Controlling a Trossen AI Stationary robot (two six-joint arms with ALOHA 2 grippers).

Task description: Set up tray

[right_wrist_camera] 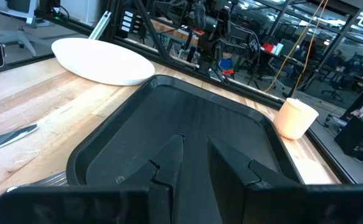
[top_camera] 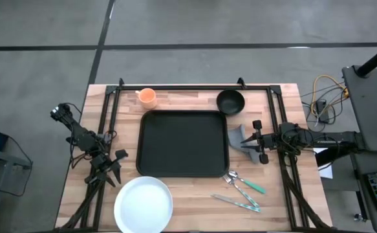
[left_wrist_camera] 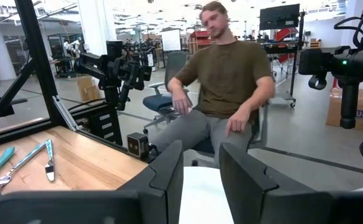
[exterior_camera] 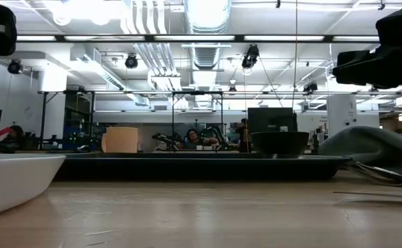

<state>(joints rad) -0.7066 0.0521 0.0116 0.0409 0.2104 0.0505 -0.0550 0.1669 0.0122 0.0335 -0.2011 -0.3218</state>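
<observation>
The black tray (top_camera: 183,144) lies flat in the middle of the table, also seen in the right wrist view (right_wrist_camera: 187,118). A round white plate (top_camera: 143,200) rests near its left near corner. An orange cup (top_camera: 147,97) and a small black bowl (top_camera: 230,101) stand at its far edge. A grey napkin (top_camera: 237,138) lies by its right side. My left gripper (top_camera: 108,171) hovers open left of the tray, above the plate's edge (left_wrist_camera: 200,186). My right gripper (top_camera: 249,140) hangs open over the napkin, pointing at the tray, raised off the table (exterior_camera: 383,55).
Cutlery with teal handles (top_camera: 243,189) lies on the table near the tray's right near corner. A black frame of bars (top_camera: 175,87) runs along the far edge and down both sides of the table. A person (left_wrist_camera: 225,81) sits on a chair at the near side of the table.
</observation>
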